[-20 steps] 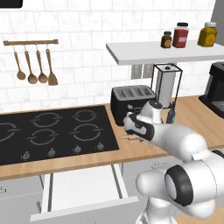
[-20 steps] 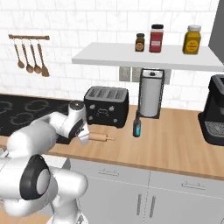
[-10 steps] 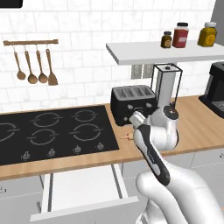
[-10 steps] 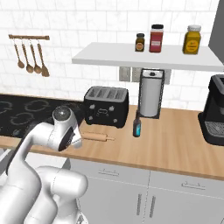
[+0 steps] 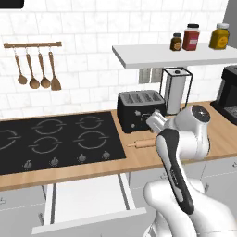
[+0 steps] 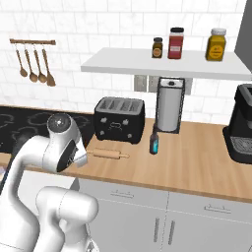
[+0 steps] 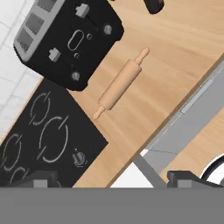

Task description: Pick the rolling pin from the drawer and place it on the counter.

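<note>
The rolling pin (image 5: 144, 144) lies flat on the counter (image 5: 139, 159) just in front of the black toaster, free of any grip. From the right base it shows as the same tan cylinder (image 6: 107, 154) on the wooden counter (image 6: 192, 162). In the hand view the rolling pin (image 7: 120, 84) rests diagonally on the counter (image 7: 175, 57), well beyond my gripper (image 7: 113, 180). The gripper is open, its fingertips far apart with nothing between them. The drawer (image 5: 88, 201) stands pulled out below the cooktop, its pale bottom bare; one corner of the drawer (image 7: 130, 177) shows beneath the hand.
A black toaster (image 5: 139, 110) stands right behind the pin, with a paper towel holder (image 5: 176, 90) and a small dark bottle (image 6: 154, 142) to its right. The cooktop (image 5: 51, 139) lies left, a coffee machine (image 6: 242, 123) far right, jars on the shelf (image 6: 162, 66).
The hand has lifted up and back from the rolling pin, and the arm has swung round. The pin stays where it lay on the counter.
</note>
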